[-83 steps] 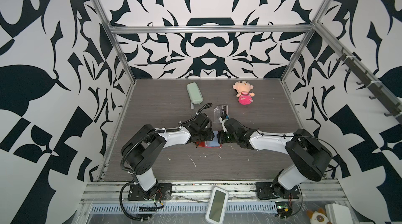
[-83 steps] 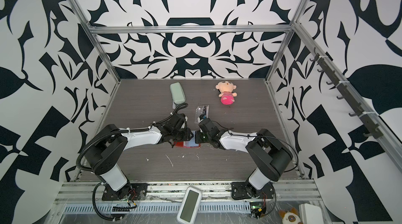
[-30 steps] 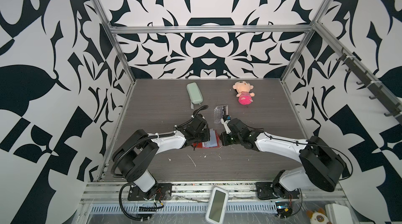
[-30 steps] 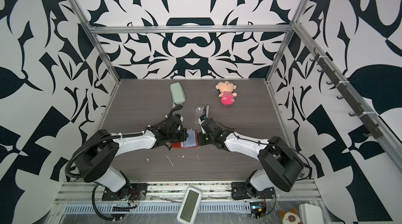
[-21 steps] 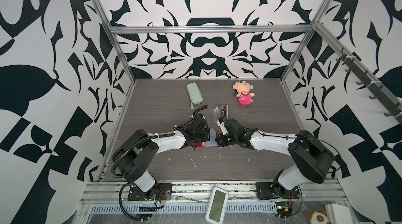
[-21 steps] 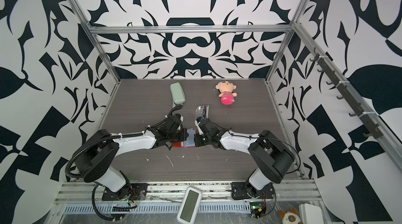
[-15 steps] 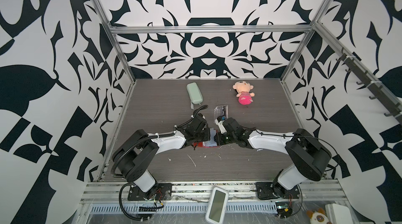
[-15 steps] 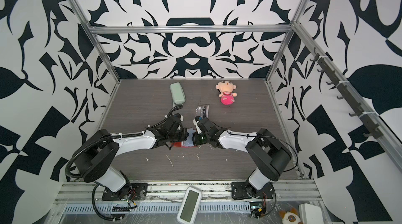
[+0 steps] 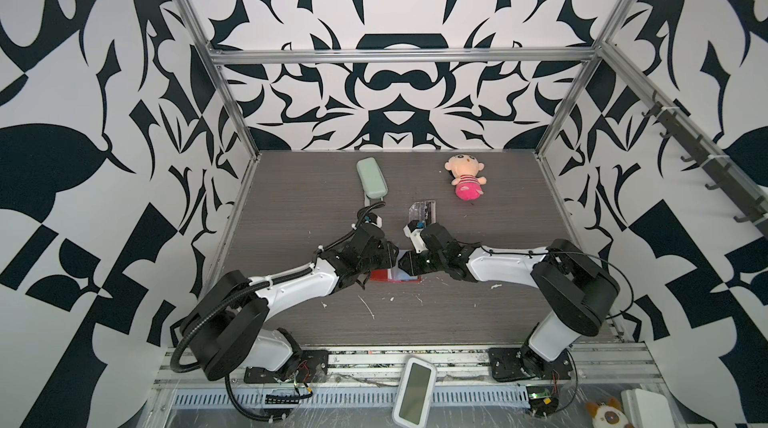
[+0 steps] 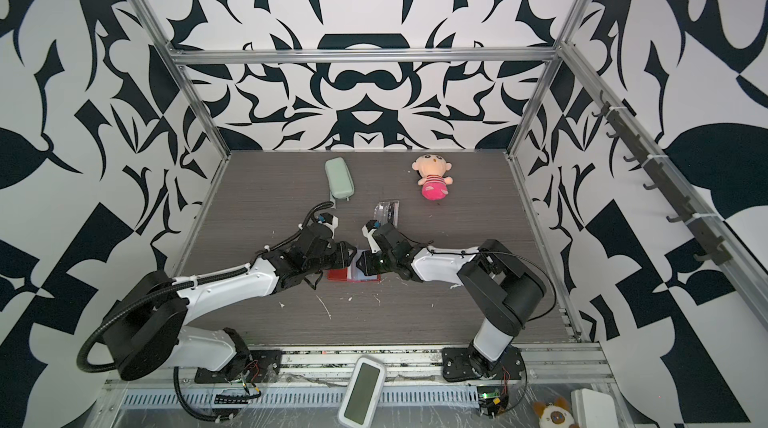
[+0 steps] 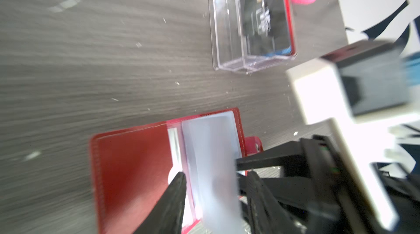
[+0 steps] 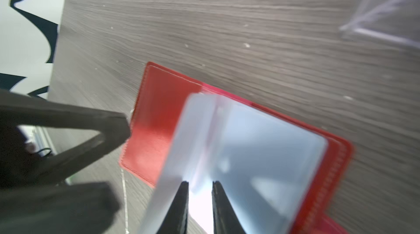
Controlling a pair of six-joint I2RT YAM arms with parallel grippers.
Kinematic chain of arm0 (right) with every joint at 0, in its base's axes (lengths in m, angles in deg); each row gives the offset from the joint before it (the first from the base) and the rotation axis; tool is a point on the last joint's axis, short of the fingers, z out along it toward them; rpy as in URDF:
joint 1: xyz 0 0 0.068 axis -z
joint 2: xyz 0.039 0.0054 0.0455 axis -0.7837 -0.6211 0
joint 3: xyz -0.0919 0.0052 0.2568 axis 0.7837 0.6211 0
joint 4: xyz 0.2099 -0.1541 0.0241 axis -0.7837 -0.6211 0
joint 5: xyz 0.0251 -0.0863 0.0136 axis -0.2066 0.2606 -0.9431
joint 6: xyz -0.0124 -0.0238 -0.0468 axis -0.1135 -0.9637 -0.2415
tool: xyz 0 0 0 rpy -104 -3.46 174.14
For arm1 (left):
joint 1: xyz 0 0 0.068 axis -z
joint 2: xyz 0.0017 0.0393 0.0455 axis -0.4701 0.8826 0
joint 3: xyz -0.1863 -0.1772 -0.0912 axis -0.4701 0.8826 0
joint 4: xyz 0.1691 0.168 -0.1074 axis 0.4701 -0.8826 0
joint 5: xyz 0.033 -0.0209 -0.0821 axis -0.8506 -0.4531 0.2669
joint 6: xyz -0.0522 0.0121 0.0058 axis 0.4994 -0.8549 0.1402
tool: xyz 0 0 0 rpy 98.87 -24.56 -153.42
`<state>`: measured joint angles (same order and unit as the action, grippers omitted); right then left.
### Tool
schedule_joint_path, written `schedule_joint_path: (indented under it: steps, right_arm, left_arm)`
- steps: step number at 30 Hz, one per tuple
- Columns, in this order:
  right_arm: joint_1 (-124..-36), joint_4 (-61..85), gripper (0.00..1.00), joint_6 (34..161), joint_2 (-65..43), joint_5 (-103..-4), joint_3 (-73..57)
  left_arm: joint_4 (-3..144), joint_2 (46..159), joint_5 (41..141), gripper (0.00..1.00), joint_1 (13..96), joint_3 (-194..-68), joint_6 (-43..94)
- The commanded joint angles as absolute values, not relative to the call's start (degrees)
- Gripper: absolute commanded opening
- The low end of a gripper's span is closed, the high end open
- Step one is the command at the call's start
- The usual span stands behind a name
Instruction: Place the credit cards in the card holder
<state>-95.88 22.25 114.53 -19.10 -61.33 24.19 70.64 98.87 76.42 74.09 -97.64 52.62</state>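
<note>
The red card holder (image 9: 384, 275) (image 10: 341, 275) lies open on the table's middle, its clear sleeves (image 11: 209, 144) (image 12: 261, 148) showing. One sleeve page stands lifted. My left gripper (image 11: 216, 176) is open and straddles that lifted page. My right gripper (image 12: 200, 184) has its jaws a little apart over the sleeves, with nothing between them; the lifted page leans on the outside of one finger. Both grippers (image 9: 390, 257) (image 9: 406, 264) meet over the holder in both top views. The credit cards, a black one (image 11: 266, 21) above a blue edge (image 11: 280, 51), stand in the clear acrylic box (image 9: 423, 210) (image 10: 386, 210).
A pale green oblong case (image 9: 372, 178) lies at the back left, a pink plush doll (image 9: 465, 180) at the back right. The acrylic box stands just behind the right wrist. White scraps (image 9: 368, 307) dot the table in front of the holder.
Both grippers have opened a little. The right gripper has moved left over the card holder.
</note>
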Motion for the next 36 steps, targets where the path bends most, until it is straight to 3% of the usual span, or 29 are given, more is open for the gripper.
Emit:
schedule_joint_path:
  steps: [1, 8, 13, 20, 36]
  right_arm:
    - [-96.7, 24.7, 0.26, 114.9, -19.9, -63.4, 21.1]
    - [-97.5, 24.0, 0.29, 115.0, -22.7, -62.9, 19.3]
    - [-97.8, 23.1, 0.29, 114.8, -23.8, -62.2, 18.5]
    - [-98.1, 22.4, 0.28, 114.8, -23.8, -61.8, 18.3]
    - [-98.2, 12.6, 0.29, 115.0, -22.3, -51.6, 18.2]
  left_arm:
    - [68.5, 96.0, 73.2, 0.45, 74.2, -95.8, 51.3]
    - [69.7, 93.8, 72.4, 0.38, 74.2, -93.4, 51.1]
    - [70.4, 98.1, 75.7, 0.27, 74.2, -94.4, 50.9]
    - [68.5, 104.0, 75.3, 0.21, 74.2, -96.9, 51.6]
    - [59.8, 110.3, 69.9, 0.2, 74.2, -99.1, 50.6]
